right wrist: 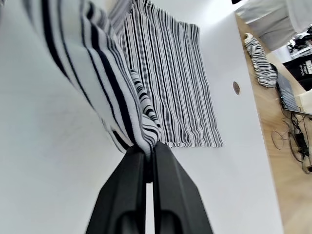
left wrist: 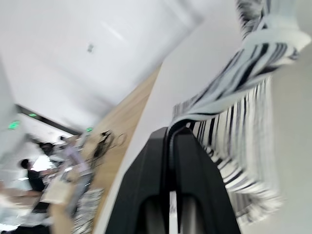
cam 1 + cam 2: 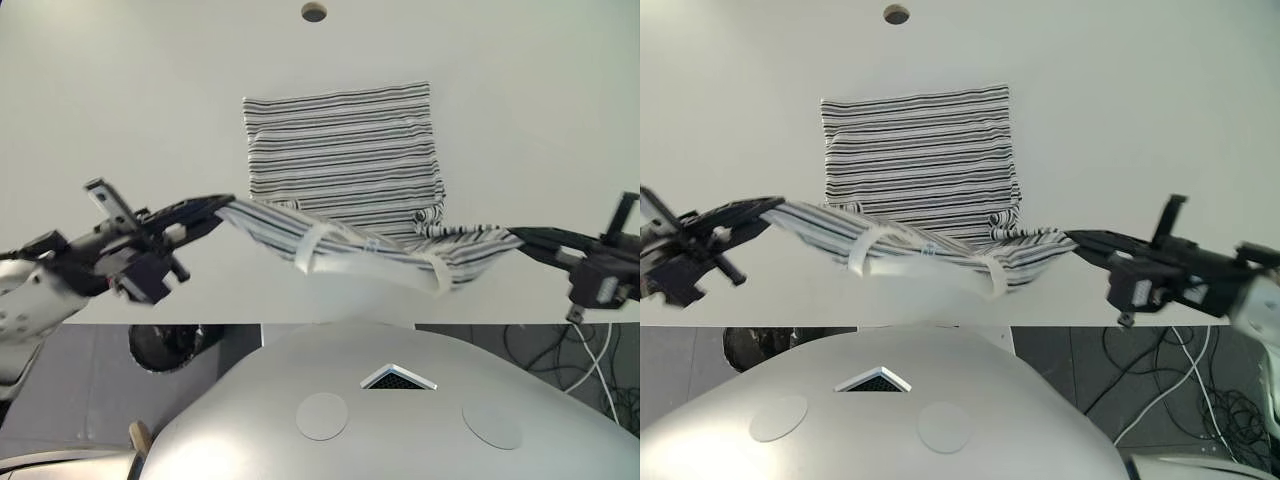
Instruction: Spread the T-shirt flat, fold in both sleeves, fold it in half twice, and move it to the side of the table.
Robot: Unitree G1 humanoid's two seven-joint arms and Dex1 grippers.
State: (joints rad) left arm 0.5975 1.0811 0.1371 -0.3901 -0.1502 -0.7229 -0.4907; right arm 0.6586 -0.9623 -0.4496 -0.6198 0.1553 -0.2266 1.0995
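Observation:
The black-and-white striped T-shirt (image 3: 345, 155) lies with its far part flat on the white table (image 3: 120, 90), sleeves folded in. Its near edge (image 3: 370, 255) is lifted off the table and sags between both grippers, showing a white inner band. My left gripper (image 3: 222, 207) is shut on the near left corner of the T-shirt (image 2: 219, 112). My right gripper (image 3: 512, 238) is shut on the near right corner of the T-shirt (image 1: 141, 131). Both hold the cloth just above the table's near part.
A small round hole (image 3: 314, 12) sits in the table at the far middle. Bare table surface stretches left and right of the shirt. Beyond the near table edge, cables (image 3: 1160, 400) lie on the floor. A second striped garment (image 1: 258, 56) lies on a wooden table.

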